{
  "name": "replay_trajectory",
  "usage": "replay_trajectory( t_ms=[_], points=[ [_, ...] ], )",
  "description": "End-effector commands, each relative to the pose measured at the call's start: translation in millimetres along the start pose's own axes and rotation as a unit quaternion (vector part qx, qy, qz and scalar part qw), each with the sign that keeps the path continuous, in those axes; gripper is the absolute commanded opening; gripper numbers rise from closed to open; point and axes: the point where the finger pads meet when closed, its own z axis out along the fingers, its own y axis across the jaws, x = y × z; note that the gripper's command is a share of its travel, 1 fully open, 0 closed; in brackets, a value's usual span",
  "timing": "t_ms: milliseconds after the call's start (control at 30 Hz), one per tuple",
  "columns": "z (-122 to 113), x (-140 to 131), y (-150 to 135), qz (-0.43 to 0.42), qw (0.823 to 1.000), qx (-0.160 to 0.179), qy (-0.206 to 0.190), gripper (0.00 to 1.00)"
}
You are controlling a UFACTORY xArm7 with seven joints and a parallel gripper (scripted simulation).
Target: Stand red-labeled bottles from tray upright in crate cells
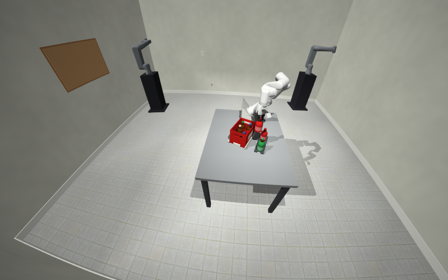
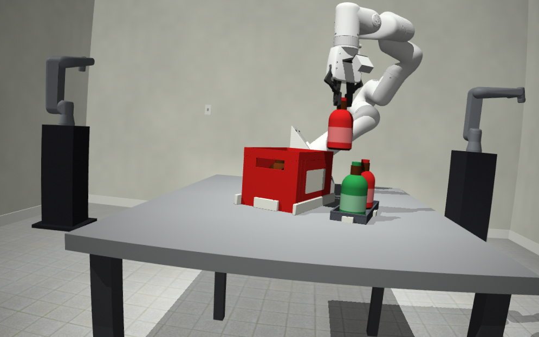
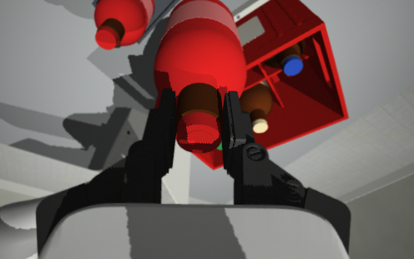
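Observation:
My gripper is shut on the neck of a red-labeled bottle, which hangs upright in the air above the right edge of the red crate. The wrist view shows the fingers on its brown neck, with the bottle over the crate's near edge. The crate holds brown bottles with a blue cap and a cream cap; a green cap peeks from behind the held bottle. On the dark tray stand a green-labeled bottle and another red-labeled bottle, both upright.
The crate and the tray sit side by side at the far part of the grey table, held by white corner blocks. Two grey camera arms on black pedestals stand beside the table.

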Motion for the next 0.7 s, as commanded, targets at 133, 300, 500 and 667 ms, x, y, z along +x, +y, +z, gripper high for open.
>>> replay_trajectory(
  t_ms=[133,300,500,667],
  points=[
    [-2.2,-12.0,19.4,0.001,1.000,-0.002,0.001,0.00],
    [-2.3,-17.6,28.0,0.001,1.000,-0.002,0.001,0.00],
    [-2.3,-25.0,39.2,0.001,1.000,-0.002,0.001,0.00],
    [-2.3,-32.5,50.6,0.001,1.000,-0.002,0.001,0.00]
  ],
)
